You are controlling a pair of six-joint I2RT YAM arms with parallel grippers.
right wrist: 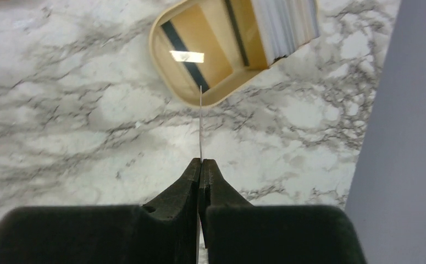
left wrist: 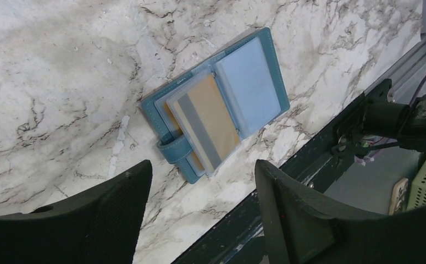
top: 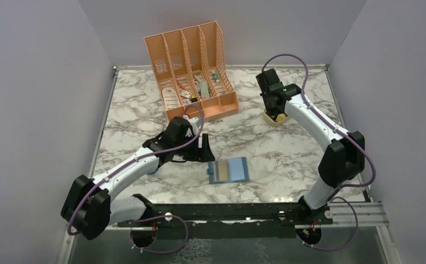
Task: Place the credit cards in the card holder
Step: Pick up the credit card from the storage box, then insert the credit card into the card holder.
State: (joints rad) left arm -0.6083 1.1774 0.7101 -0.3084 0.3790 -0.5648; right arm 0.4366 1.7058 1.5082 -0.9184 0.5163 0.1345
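The right gripper [right wrist: 200, 163] is pressed together on a thin sheet seen edge-on, probably a credit card [right wrist: 200, 124], above the tan tray [right wrist: 221, 92] toward the desk's far right corner. The left gripper [left wrist: 202, 165] hangs spread, holding nothing, beside the open card holder [top: 230, 170] near the desk's near edge, with a gold card [left wrist: 208, 118] in it. The desk [top: 287, 148] is grey-veined marble and the walls [top: 34, 82] are lavender.

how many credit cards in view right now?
At least 4. Gold card on the open card holder; edge-on card pinched in the right gripper; two striped cards in the tan tray. More may hide beneath.
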